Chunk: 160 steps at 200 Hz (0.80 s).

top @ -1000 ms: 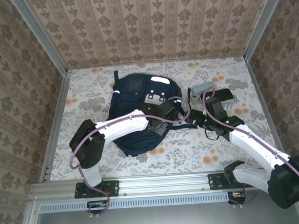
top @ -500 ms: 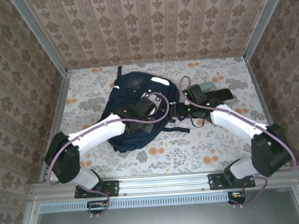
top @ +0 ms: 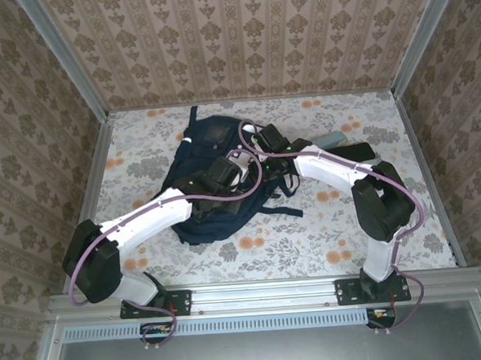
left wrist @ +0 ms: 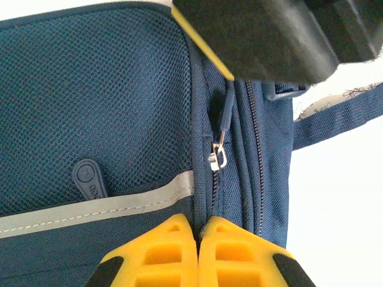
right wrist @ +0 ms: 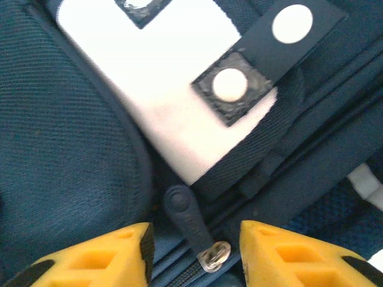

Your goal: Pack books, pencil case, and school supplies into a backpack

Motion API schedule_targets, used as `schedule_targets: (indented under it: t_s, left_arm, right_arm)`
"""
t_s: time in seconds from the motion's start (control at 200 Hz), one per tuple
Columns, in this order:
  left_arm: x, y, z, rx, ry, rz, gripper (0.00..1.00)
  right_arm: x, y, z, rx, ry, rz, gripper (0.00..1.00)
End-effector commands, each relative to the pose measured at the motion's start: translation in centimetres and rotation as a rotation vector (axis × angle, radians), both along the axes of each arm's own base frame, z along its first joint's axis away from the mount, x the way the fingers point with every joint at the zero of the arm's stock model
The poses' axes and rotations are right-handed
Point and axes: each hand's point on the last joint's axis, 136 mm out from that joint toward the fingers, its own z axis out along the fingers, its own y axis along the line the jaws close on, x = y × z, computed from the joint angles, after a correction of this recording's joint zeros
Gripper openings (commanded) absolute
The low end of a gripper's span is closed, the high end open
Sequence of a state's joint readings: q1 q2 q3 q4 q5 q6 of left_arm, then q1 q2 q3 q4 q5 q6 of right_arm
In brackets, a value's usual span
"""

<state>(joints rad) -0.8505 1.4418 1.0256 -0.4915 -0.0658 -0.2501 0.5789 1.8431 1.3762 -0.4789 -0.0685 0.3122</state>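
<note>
- Centre of the overhead view: backpack point(top: 223, 222) lies flat on the floral table cover point(top: 141, 153). Its straps point(top: 285, 212) trail to the lower right.
- Right of it: a grey-blue pencil case point(top: 333, 138) and a dark book point(top: 360, 152) lie just beside each other.
- The left arm point(top: 161, 209) and right arm point(top: 329, 162) cross over the backpack and cover much of its front.
- Bottom centre of the left wrist view: left gripper point(left wrist: 198, 230), fingers pressed together at the seam beside a mesh pocket point(left wrist: 90, 89). Cannot tell whether cloth is nipped.
- A metal zip slider point(left wrist: 218, 157) sits just above them. The right arm's black body blocks the top of that view.
- Bottom of the right wrist view: right gripper point(right wrist: 194, 239), fingers spread, with a rubber zip tab point(right wrist: 182, 212) between them.
- The zip is closed along the visible stretch. The backpack's inside is hidden.
</note>
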Motion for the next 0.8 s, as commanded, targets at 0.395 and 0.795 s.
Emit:
schedule_targets:
  t_s: [0.395, 0.795]
  left_arm:
    - [0.6, -0.9, 2.2, -0.102, -0.034, 0.03, 0.0]
    - [0.7, -0.6, 2.1, -0.098, -0.033, 0.043, 0.0]
  right_arm:
    - [-0.8, 0.6, -1.8, -0.02, 0.065, 0.053, 0.52]
    - [0.0, -3.8, -0.3, -0.15, -0.038, -0.137, 0.34]
